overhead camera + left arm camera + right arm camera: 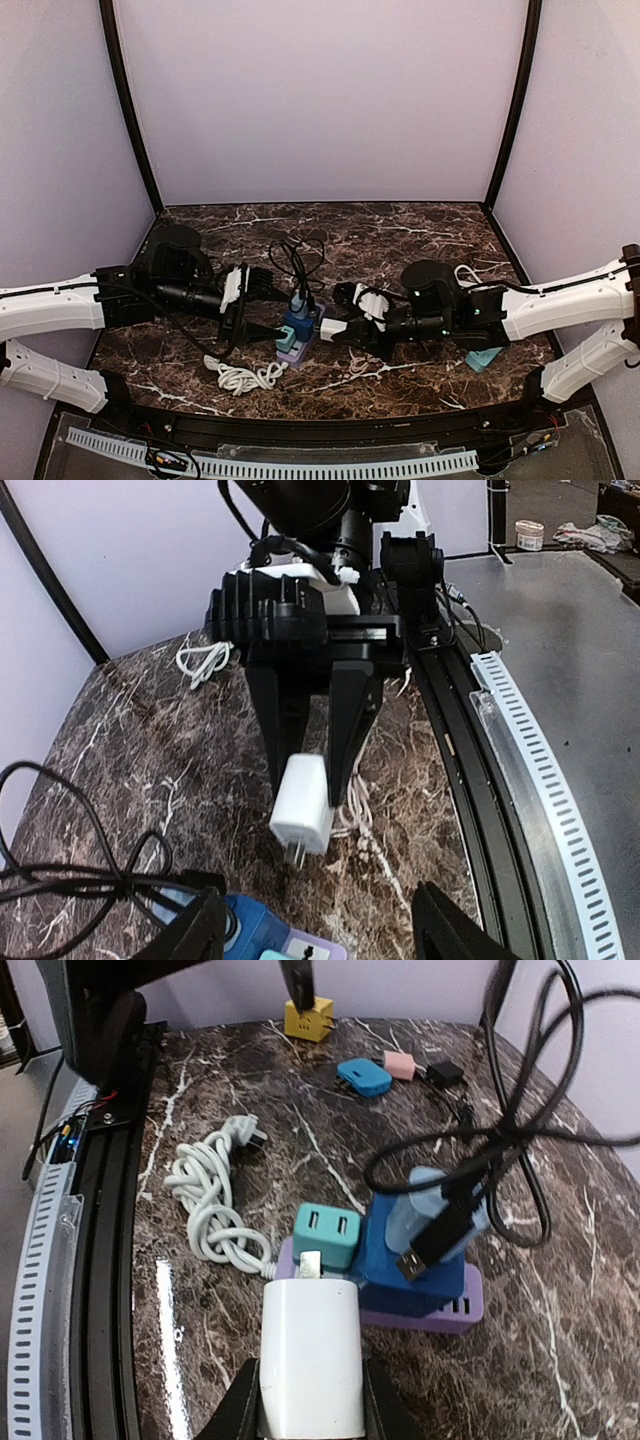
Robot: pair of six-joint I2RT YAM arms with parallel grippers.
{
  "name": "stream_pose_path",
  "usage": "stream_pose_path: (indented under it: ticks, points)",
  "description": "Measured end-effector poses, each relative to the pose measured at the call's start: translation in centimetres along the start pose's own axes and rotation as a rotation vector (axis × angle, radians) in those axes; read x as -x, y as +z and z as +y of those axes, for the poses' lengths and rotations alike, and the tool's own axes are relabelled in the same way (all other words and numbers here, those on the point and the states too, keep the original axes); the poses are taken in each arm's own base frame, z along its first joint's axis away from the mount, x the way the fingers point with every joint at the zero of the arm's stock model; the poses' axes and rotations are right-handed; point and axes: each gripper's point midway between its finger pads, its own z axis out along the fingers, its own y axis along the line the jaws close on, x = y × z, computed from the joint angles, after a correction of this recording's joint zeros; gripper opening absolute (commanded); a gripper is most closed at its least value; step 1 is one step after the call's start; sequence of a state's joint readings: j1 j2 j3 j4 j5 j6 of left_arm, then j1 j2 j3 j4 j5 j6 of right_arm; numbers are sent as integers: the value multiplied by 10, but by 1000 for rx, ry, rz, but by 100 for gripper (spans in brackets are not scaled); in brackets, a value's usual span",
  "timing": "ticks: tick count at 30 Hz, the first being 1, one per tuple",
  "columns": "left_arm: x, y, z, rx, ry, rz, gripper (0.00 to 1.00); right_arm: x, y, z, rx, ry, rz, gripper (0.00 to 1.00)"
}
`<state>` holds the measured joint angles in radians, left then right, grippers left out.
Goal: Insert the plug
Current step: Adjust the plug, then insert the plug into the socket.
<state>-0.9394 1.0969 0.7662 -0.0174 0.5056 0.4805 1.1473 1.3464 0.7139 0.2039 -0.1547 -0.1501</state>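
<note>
- Centrally on the dark marble table [420, 230] lies a purple plastic power strip [440, 1305]. It carries a blue adapter block [400, 1250], a teal two-port USB cube [327, 1235] and a looping black cable [520, 1130].
- The right gripper [310, 1400] has its jaws clamped on the white rectangular charger plug [312, 1355], one jaw on each flat side.
- The plug's metal prongs point at the strip, just beside the teal cube, and are not seated in any socket. The left wrist view shows a gap between prongs and strip.
- The left gripper [320, 930] is at the strip's left end with its jaws apart and nothing between them. They do not touch the strip.
- A coiled white cable [245, 377] lies near the strip, toward the near-left.
</note>
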Motion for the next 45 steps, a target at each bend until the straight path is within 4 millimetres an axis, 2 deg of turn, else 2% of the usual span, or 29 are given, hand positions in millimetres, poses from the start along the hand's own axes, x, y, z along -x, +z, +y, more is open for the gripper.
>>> stream_pose_path:
  ticks: [2,5,9,13,18,23,26,30,37,42,45]
  points:
    - [-10,-5,4,15,-30,14,61,-16,-2,-8,-30,44,32,0]
    - [-39,-12,16,60,-107,63,59,-44,-4,-11,-56,98,82,0]
    - [-80,-17,27,122,-213,137,63,-65,0,-14,-75,134,105,0]
    - [-115,-9,30,159,-274,193,69,-70,9,-28,-116,150,84,0]
    - [-144,6,35,190,-338,197,70,-66,18,-37,-126,148,25,0]
    - [-148,10,46,204,-380,110,69,-72,27,-36,-114,147,23,0]
    - [-137,8,53,208,-409,21,61,-82,34,-37,-117,153,51,0]
    - [-125,11,62,215,-443,-71,57,-83,42,-40,-125,156,63,0]
    - [-146,21,59,221,-556,-98,51,-76,53,-48,-144,156,59,0]
    - [-141,18,73,282,-598,-146,49,-77,55,-51,-147,162,64,0]
    - [-136,17,78,296,-613,-174,44,-77,54,-53,-145,170,60,0]
